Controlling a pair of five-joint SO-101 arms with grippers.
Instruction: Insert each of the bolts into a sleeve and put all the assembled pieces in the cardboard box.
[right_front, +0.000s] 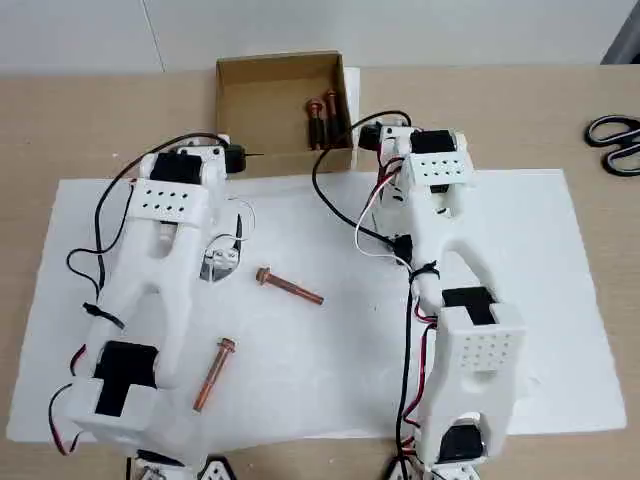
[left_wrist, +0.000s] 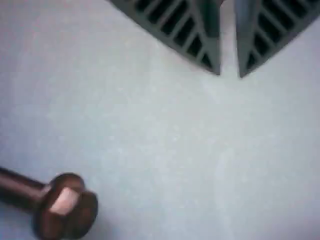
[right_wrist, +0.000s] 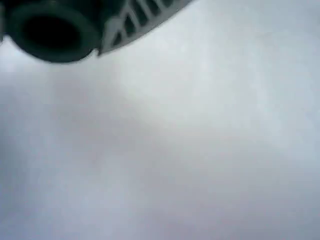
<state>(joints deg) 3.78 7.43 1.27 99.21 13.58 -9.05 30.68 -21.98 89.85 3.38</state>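
Two copper bolts lie loose on the white sheet (right_front: 500, 230): one (right_front: 288, 286) in the middle and another (right_front: 214, 374) nearer the front. My left gripper (right_front: 220, 262) hangs low over the sheet just left of the middle bolt. Its ribbed fingers (left_wrist: 200, 35) stand slightly open with nothing between them, and that bolt's hex head (left_wrist: 65, 212) lies close by. My right gripper (right_wrist: 85, 37) is shut on a dark hollow sleeve (right_wrist: 50, 32), held close above the sheet. The cardboard box (right_front: 250, 105) at the back holds two assembled pieces (right_front: 322, 120).
Scissors (right_front: 615, 142) lie on the bare table at the far right. The right arm (right_front: 435, 175) rises just right of the box's front corner, with cables trailing down its left side. Open sheet lies between the two arms.
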